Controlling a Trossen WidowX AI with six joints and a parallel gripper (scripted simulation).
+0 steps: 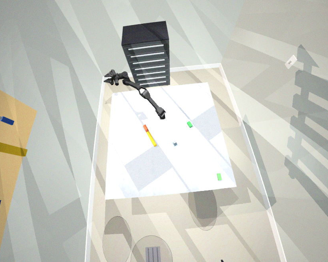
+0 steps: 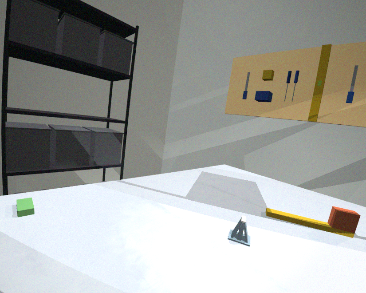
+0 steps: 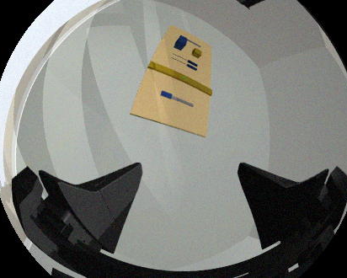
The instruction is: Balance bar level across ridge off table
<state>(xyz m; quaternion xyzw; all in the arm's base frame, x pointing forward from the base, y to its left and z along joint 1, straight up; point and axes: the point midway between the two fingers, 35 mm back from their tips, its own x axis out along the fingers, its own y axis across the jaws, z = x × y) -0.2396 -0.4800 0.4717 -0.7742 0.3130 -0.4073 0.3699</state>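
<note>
The yellow bar (image 1: 151, 138) (image 2: 298, 219) lies on the table (image 1: 118, 180) (image 2: 82, 239), with an orange-red block (image 1: 145, 128) (image 2: 344, 219) at one end. The ridge, a small grey stand (image 1: 175, 143) (image 2: 240, 231) with a narrow white top and a pale base plate, stands upright apart from the bar, with nothing on it. My gripper (image 1: 104, 78) (image 3: 191, 169) is open and empty. It is raised beyond the table's far left corner, well away from the bar and the ridge, and faces the wall. It does not show in the exterior view.
A green block (image 1: 189, 124) lies on the table right of the arm's base. Another green block (image 1: 219, 176) lies near the near right corner. A dark drawer cabinet (image 1: 150, 56) stands behind the table. A tool board (image 2: 271, 107) (image 3: 178, 114) hangs on the wall.
</note>
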